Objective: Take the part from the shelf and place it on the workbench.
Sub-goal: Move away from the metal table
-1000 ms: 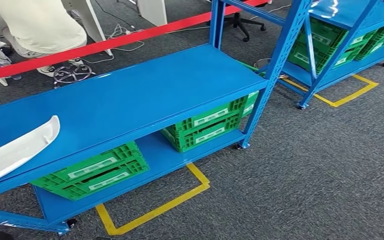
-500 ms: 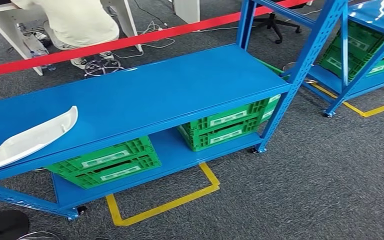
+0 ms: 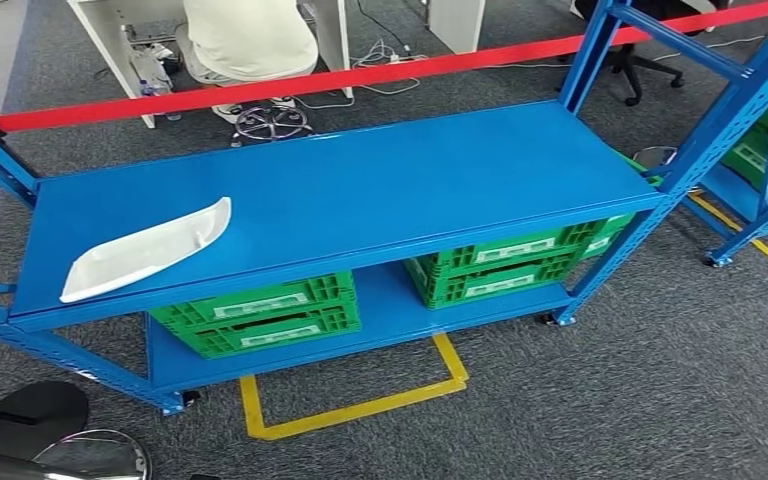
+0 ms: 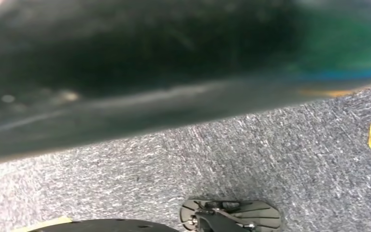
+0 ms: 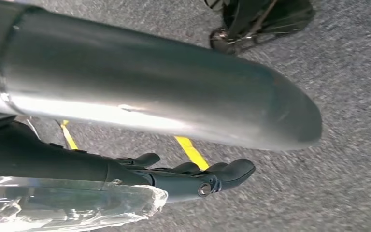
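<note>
The part (image 3: 147, 249) is a long, white, curved shell. It lies flat on the top board of the blue shelf (image 3: 360, 190), near the shelf's left end and front edge, and nothing touches it. In the right wrist view my right hand (image 5: 193, 178) hangs over the grey carpet, its dark fingers (image 5: 234, 169) stretched out and apart with nothing in them. Across the left wrist view runs a dark blurred mass (image 4: 125, 72) close to the lens; I cannot make out the left hand's fingers in it.
Green crates (image 3: 258, 314) (image 3: 500, 268) sit on the shelf's lower board. Yellow tape (image 3: 360, 405) marks the carpet in front. A red barrier strip (image 3: 360, 72) runs behind, with a seated person (image 3: 248, 35) at a white desk. A second blue shelf (image 3: 760, 130) stands at right.
The camera has swung left, so the whole picture has slid right and the shelf's left end has come into view. The part has not moved on the shelf.
</note>
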Tool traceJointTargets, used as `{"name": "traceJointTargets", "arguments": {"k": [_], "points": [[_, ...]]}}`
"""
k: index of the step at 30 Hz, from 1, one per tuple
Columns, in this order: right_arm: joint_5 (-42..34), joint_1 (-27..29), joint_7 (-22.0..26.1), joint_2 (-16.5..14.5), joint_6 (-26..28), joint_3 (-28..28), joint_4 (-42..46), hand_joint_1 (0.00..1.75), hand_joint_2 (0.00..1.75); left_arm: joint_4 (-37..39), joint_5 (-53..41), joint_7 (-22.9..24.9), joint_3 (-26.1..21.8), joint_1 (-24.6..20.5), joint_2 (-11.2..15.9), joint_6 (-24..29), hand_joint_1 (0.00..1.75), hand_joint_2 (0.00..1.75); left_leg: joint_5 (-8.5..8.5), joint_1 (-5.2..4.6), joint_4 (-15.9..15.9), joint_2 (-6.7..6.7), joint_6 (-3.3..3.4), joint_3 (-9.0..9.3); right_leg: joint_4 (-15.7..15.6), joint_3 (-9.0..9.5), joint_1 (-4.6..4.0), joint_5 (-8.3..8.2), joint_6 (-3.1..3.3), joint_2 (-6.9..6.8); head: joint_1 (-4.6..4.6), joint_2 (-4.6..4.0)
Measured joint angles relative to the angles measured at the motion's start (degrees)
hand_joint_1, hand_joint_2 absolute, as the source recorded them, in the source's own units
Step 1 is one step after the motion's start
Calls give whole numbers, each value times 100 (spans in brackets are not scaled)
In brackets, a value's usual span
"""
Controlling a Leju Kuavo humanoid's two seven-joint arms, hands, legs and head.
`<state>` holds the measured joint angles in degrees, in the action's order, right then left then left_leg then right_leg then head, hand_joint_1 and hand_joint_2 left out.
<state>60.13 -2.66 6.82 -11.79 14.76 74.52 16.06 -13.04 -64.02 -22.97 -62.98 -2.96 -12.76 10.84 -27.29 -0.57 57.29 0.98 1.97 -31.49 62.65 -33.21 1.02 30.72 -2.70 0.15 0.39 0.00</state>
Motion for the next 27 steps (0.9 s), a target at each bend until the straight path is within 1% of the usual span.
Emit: {"name": "traceJointTargets", "arguments": {"k": [1,2,3,4,6,7,9,11,12,13,14,16,17,18,24,27], "points": [[-1,-8,2,1,2,1,-1,0,0,-2,3,0,-5,-1,-1,1,0,0,-11,-12,25,15,-28,-8,-265,124,11,-94,17,17,3,0],[-2,-13,3,-1,1,2,-1,0,0,-3,6,3,-9,-1,1,4,0,0,-26,-28,51,23,-47,-23,-403,187,21,-121,38,33,7,0],[-4,-13,2,-3,-1,4,-2,0,0,-5,7,7,-12,0,3,10,0,0,-24,-42,71,28,-31,-39,-427,203,21,-111,66,46,5,0],[-6,-8,1,-3,-1,7,-2,0,0,-6,7,16,-15,1,3,19,0,0,-19,-44,72,31,12,-45,-424,207,22,-122,91,45,-4,0],[-9,0,-1,-3,-3,15,-2,0,0,-7,7,32,-24,0,6,35,0,0,-4,-46,68,29,117,-43,-427,206,13,-127,95,47,-9,0],[-9,-4,0,-3,-5,19,-2,0,0,-7,7,39,-30,-3,7,41,0,0,-1,-46,64,29,150,-41,-427,208,8,-125,100,48,-9,0],[-9,-15,1,-3,-14,27,-2,0,0,-7,8,48,-41,-11,5,51,0,0,8,-44,52,29,178,-38,-427,211,-4,-119,134,47,-9,0],[-10,-19,2,-3,-25,36,-2,0,0,-7,9,55,-48,-13,0,59,0,0,11,-39,42,29,176,-36,-426,214,-18,-113,170,44,-10,0],[-11,-19,2,-3,-30,42,-2,0,0,-7,9,57,-50,-12,-3,62,0,0,13,-34,39,29,169,-36,-425,214,-26,-111,179,43,-9,0],[-13,-19,2,-2,-36,47,-2,0,0,-7,9,59,-52,-12,-5,66,0,0,13,-27,35,29,145,-35,-425,214,-33,-110,184,42,-9,0],[-15,-20,2,-2,-39,51,-2,0,0,-7,9,61,-54,-12,-8,69,0,0,13,-19,31,29,96,-35,-423,214,-40,-108,190,42,-7,0],[-17,-19,2,-1,-43,54,-2,0,0,-7,9,63,-56,-13,-12,74,0,0,11,0,20,29,-39,-29,-421,212,-50,-105,200,42,-6,0],[-19,-20,2,-1,-44,54,-2,0,0,-7,9,63,-56,-12,-15,76,0,0,9,6,16,29,-90,-25,-420,212,-52,-103,204,42,-6,0],[-19,-20,2,-1,-44,54,-2,0,0,-7,9,63,-56,-12,-17,78,0,0,8,9,14,29,-116,-23,-419,212,-53,-102,207,42,-6,0],[-20,-19,102,-1,-121,54,-2,0,0,-7,9,63,-68,-12,-21,71,0,0,-2,-2,17,29,-138,-24,-422,218,-38,-102,207,41,-3,0],[30,-18,166,-1,-189,52,-2,0,0,-8,9,63,-86,-11,-18,50,0,0,-17,-23,45,29,-114,-32,-437,223,-17,-112,185,40,-5,0]]}}
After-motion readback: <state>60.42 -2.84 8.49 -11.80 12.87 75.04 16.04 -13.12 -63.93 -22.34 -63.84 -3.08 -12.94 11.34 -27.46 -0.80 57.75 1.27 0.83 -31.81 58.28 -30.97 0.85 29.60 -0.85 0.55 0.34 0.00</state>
